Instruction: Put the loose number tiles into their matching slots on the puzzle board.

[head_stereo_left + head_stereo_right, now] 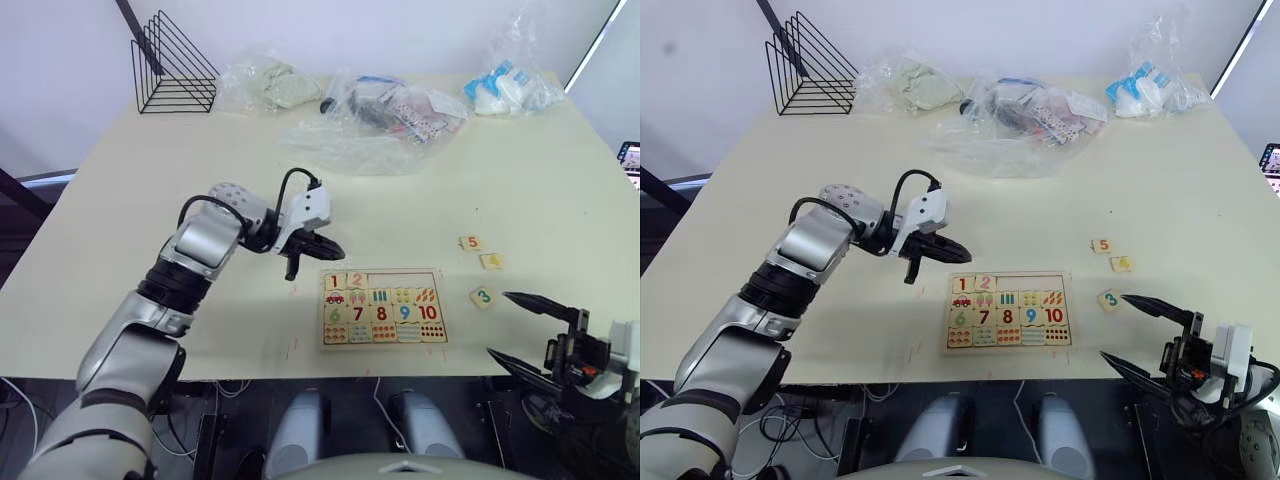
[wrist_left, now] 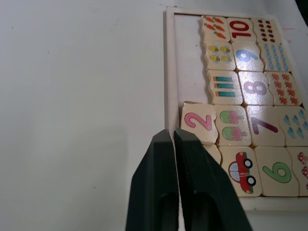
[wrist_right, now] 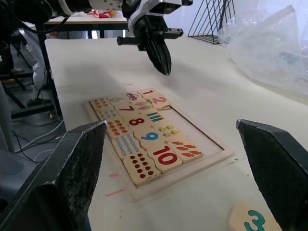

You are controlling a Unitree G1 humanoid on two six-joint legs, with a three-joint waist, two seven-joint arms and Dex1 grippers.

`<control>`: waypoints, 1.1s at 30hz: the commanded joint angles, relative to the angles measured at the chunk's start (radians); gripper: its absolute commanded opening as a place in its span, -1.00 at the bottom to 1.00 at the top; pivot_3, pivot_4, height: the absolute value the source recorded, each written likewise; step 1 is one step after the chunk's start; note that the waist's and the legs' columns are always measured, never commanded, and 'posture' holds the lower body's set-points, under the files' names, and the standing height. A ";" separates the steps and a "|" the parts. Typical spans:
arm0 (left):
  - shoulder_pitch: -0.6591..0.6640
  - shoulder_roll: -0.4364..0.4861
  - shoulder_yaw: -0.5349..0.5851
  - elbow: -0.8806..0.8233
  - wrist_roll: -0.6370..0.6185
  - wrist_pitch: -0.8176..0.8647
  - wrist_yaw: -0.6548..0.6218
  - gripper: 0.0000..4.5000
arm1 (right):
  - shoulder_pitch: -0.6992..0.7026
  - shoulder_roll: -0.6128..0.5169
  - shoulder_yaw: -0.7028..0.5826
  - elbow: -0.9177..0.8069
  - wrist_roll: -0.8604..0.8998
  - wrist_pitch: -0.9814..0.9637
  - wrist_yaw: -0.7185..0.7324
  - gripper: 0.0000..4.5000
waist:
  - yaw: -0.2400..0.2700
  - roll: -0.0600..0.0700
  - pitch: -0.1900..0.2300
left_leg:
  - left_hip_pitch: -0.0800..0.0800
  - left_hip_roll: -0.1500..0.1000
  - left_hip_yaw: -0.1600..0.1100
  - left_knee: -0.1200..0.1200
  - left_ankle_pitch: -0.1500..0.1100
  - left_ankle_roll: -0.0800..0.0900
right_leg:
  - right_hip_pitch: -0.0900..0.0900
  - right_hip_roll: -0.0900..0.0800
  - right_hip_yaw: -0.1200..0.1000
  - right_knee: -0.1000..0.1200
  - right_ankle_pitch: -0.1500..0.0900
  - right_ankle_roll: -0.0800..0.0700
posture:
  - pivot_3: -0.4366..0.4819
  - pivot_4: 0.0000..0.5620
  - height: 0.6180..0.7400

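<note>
The puzzle board (image 1: pixel 383 271) lies near the table's front edge. Tiles 1 (image 1: pixel 336 282) and 2 (image 1: pixel 357 280) sit in its far row of slots, the 2 (image 2: pixel 198 122) slightly askew. The other slots (image 1: pixel 405 279) in that row are bare. My left gripper (image 1: pixel 298 265) is shut on nothing, just off the board's far-left corner, near tile 1. To the right of the board lie loose tiles 5 (image 1: pixel 471 243), 3 (image 1: pixel 483 296) and one whose digit I cannot read (image 1: pixel 491 261). My right gripper (image 1: pixel 498 324) stands wide open, low, at the front right, tile 3 (image 3: pixel 254 220) just beyond it.
A black wire rack (image 1: pixel 172 65) stands at the table's back left. Clear plastic bags (image 1: pixel 380 110) with contents spread along the back, one with blue items (image 1: pixel 510 88) at the back right. The table's front edge runs just below the board.
</note>
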 commanded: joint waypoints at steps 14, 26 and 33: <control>0.031 -0.077 0.001 0.061 0.091 -0.105 0.030 -0.99 | 0.013 -0.001 -0.012 -0.016 0.009 -0.015 -0.001 1.00 | -0.001 0.000 0.000 | 0.000 0.000 0.000 0.000 0.000 0.000 | 0.000 0.000 0.000 0.000 0.000 0.000 | -0.05 -0.47 1.00; 0.044 -0.077 0.001 0.046 0.103 -0.105 0.010 -0.99 | 0.014 0.001 -0.010 -0.013 0.006 -0.020 -0.001 1.00 | -0.001 0.000 0.000 | 0.000 0.000 0.000 0.000 0.000 0.000 | 0.000 0.000 0.000 0.000 0.000 0.000 | -0.05 -0.47 1.00; 0.051 -0.076 0.001 0.032 0.102 -0.098 0.003 -0.99 | 0.012 0.003 -0.007 -0.012 0.004 -0.021 -0.002 1.00 | -0.001 0.000 0.000 | 0.000 0.000 0.000 0.000 0.000 0.000 | 0.000 0.000 0.000 0.000 0.000 0.000 | -0.05 -0.47 1.00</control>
